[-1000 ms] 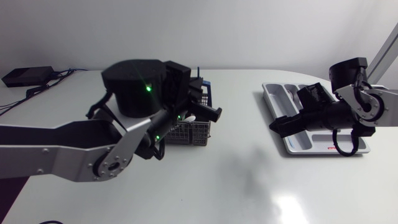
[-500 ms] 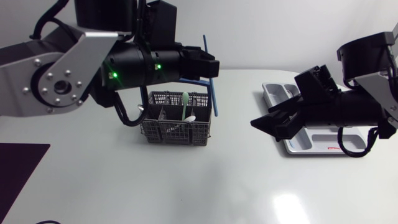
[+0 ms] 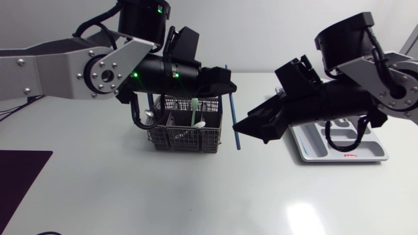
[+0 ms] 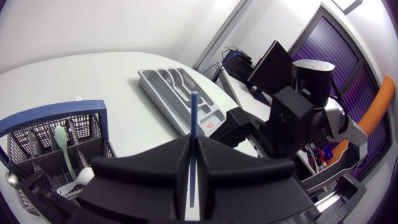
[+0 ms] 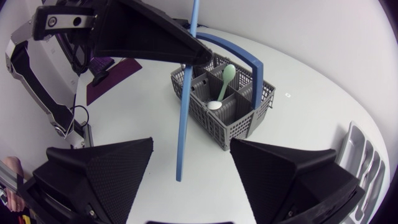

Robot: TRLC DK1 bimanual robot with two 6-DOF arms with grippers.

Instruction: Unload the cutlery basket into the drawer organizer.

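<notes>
In the head view the left arm (image 3: 98,62) covers the back rim of the basket (image 3: 185,140) and the top of its handle. The blue stick (image 3: 233,111) beside the basket is hidden where it passes the left fingers (image 3: 219,83), and its kind cannot be told. The right arm (image 3: 313,104) hides the organizer's (image 3: 339,159) end nearest the basket. In the right wrist view the stick's upper end is cut off above the basket. What lies in the basket beside the green spoon (image 3: 194,108) is a white spoon.
</notes>
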